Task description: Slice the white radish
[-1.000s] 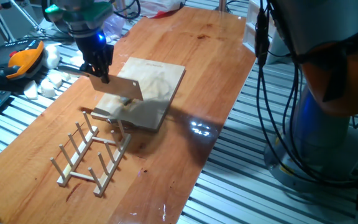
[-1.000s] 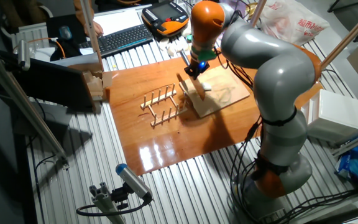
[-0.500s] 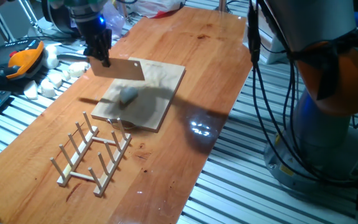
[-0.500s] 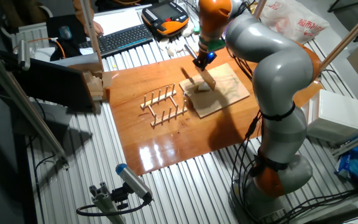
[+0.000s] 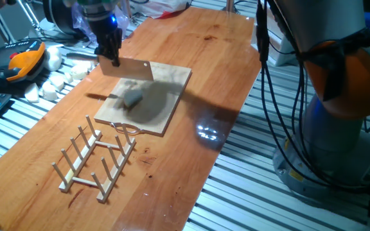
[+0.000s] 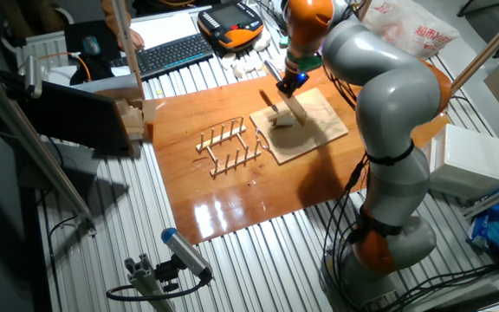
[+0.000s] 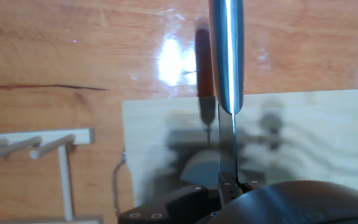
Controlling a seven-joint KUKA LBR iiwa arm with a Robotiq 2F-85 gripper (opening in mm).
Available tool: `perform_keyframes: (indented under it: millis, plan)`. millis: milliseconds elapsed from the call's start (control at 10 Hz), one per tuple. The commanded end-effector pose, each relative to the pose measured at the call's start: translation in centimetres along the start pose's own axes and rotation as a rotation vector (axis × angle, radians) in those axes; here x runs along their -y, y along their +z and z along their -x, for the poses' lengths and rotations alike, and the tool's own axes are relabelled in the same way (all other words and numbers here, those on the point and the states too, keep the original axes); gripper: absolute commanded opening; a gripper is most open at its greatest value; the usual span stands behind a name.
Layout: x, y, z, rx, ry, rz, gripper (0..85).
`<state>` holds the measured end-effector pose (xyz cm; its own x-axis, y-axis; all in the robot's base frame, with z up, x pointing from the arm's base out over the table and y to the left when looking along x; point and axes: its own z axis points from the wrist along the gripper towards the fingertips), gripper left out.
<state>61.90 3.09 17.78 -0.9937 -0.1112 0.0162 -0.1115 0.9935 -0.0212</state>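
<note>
Rack (image 5: 94,160) at left, clear of the cut. Gripper (image 5: 113,59) clenched on knife (image 5: 128,69), blade raised over board (image 5: 162,96). Radish (image 5: 132,98) resting mid-board, under the blade, in shadow. Likely firm, wet, rounded, prone to rolling; best pinned by a straight downward cut, not grasped. White chunks (image 5: 50,85) heaped beyond the table edge.

The grey arm (image 6: 379,95) has orange joint bands, black cables and a black tool (image 5: 110,50).
</note>
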Motion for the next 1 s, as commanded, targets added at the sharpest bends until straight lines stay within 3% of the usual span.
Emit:
perform_keyframes:
  millis: [0, 100, 300, 500, 700, 900]
  plan:
    - [-1.5, 0.6, -0.3, 0.014, 0.015, -0.015, 0.0]
    - [-2.1, 1.2, -0.7, 0.018, 0.010, -0.025, 0.0]
    - [-1.8, 2.1, -0.8, 0.023, -0.022, -0.009, 0.0]
    - [-1.5, 3.5, -0.7, 0.045, -0.070, -0.032, 0.0]
    - [-1.4, 4.5, -1.0, 0.059, -0.064, -0.024, 0.0]
    - [-0.8, 4.9, -1.6, 0.058, -0.039, 0.006, 0.0]
